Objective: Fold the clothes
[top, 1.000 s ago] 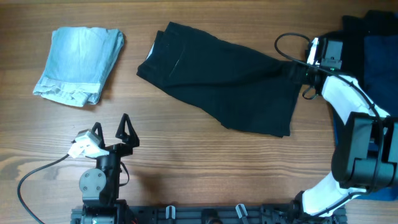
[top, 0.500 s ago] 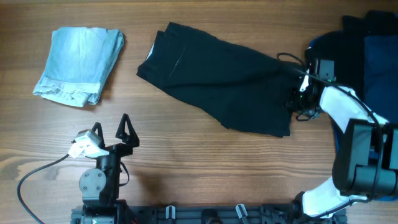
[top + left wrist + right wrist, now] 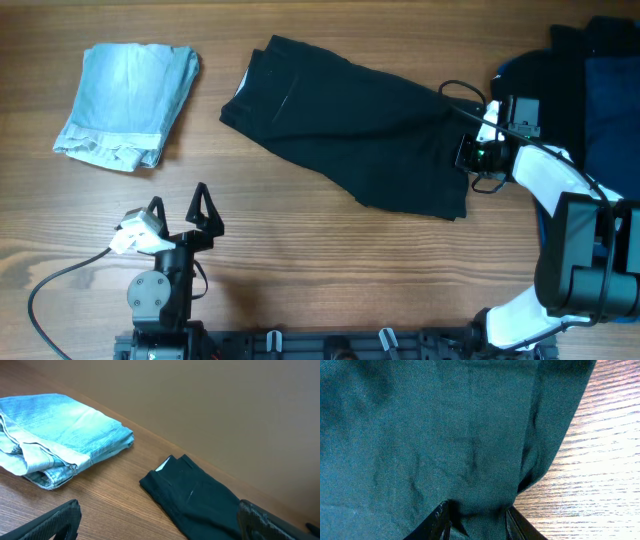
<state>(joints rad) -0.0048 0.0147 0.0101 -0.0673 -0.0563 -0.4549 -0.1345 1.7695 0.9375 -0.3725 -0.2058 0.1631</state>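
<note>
The black garment [image 3: 350, 130] lies spread flat and slanted across the middle of the table, far wider than a gripper. My right gripper [image 3: 470, 155] is down on its right edge. In the right wrist view the jaws [image 3: 477, 520] stand narrow, with a bunched ridge of the black cloth [image 3: 445, 425] filling the gap and touching both fingers. My left gripper [image 3: 178, 198] rests at the near left, open and empty, away from the clothes. Its wrist view shows the black garment [image 3: 200, 500] ahead between its wide fingers [image 3: 55, 520].
A folded pale blue garment [image 3: 128, 100] lies at the far left, also in the left wrist view [image 3: 60, 430]. A pile of royal blue cloth [image 3: 610, 100] and black cloth [image 3: 570, 60] sits at the right edge behind my right arm. Bare wood [image 3: 600, 460] shows beside the garment's edge.
My right gripper has come down and left from the pile onto the black garment's right edge, and its jaws have narrowed around the cloth. The left arm has not moved.
</note>
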